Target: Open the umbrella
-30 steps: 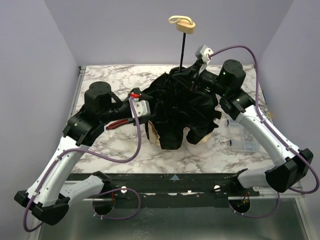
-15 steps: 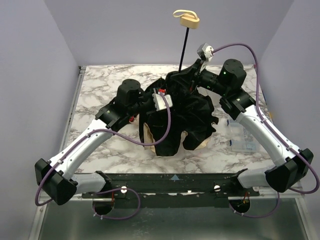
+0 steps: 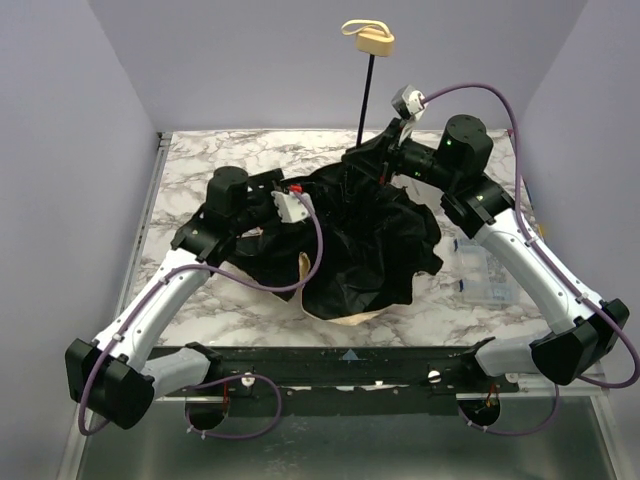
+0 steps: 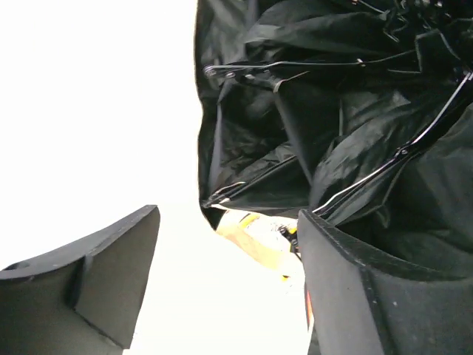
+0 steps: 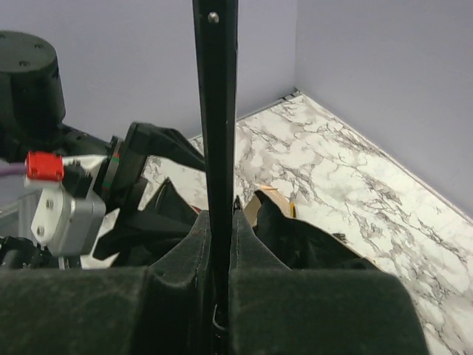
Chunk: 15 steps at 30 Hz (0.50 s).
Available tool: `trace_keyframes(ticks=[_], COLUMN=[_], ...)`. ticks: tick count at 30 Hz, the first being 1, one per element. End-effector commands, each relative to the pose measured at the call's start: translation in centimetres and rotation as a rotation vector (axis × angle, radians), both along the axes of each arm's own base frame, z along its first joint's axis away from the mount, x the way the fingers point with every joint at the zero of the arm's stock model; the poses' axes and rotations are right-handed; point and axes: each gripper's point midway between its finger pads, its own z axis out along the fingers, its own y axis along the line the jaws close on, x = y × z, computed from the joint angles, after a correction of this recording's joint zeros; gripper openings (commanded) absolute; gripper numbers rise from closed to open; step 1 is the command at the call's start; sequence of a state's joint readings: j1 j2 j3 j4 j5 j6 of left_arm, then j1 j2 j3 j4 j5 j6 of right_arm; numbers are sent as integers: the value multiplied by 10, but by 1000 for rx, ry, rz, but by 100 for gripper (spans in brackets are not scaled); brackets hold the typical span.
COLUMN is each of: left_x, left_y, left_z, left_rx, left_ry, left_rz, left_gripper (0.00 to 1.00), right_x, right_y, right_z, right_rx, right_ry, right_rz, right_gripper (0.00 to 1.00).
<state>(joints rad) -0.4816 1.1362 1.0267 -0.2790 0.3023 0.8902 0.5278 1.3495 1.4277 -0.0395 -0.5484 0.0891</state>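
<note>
Your right tool [image 5: 218,292] is clamped on the umbrella [image 3: 360,240] by its black shaft [image 5: 216,111], which stands upright with the beige handle knob [image 3: 373,40] on top. The crumpled canopy hangs over the middle of the bench [image 3: 200,160], black lining up. Your left tool [image 4: 228,222] stands open at the canopy's left side, gripping nothing.

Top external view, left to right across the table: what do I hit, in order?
Black two-finger left gripper, open → crumpled folding umbrella, black lining up, peach-beige fabric at its near edge → small clear plastic box.
</note>
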Motion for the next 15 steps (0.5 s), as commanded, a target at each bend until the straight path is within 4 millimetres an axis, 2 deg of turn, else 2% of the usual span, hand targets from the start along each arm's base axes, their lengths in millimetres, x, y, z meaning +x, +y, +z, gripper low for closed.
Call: trace_keyframes(ticks=[1, 5, 7, 12, 15], left_x=[-26, -40, -40, -36, -35], left_y=[-3, -30, -39, -57, -66], left_z=[24, 78, 100, 128, 136], left_rx=[-184, -411, -517, -728, -818], left_ry=[157, 241, 295, 502, 588], left_rz=[-61, -146, -145, -128, -135], left_gripper=[78, 75, 69, 42, 32], right_x=[-10, -16, -19, -18, -19], right_y=[-4, 4, 7, 8, 8], right_z=[43, 38, 37, 38, 41], right_rx=[77, 80, 86, 92, 94], right_ry=[-120, -116, -111, -123, -134], right_rz=[26, 96, 122, 124, 128], right_gripper=[0, 0, 0, 0, 0])
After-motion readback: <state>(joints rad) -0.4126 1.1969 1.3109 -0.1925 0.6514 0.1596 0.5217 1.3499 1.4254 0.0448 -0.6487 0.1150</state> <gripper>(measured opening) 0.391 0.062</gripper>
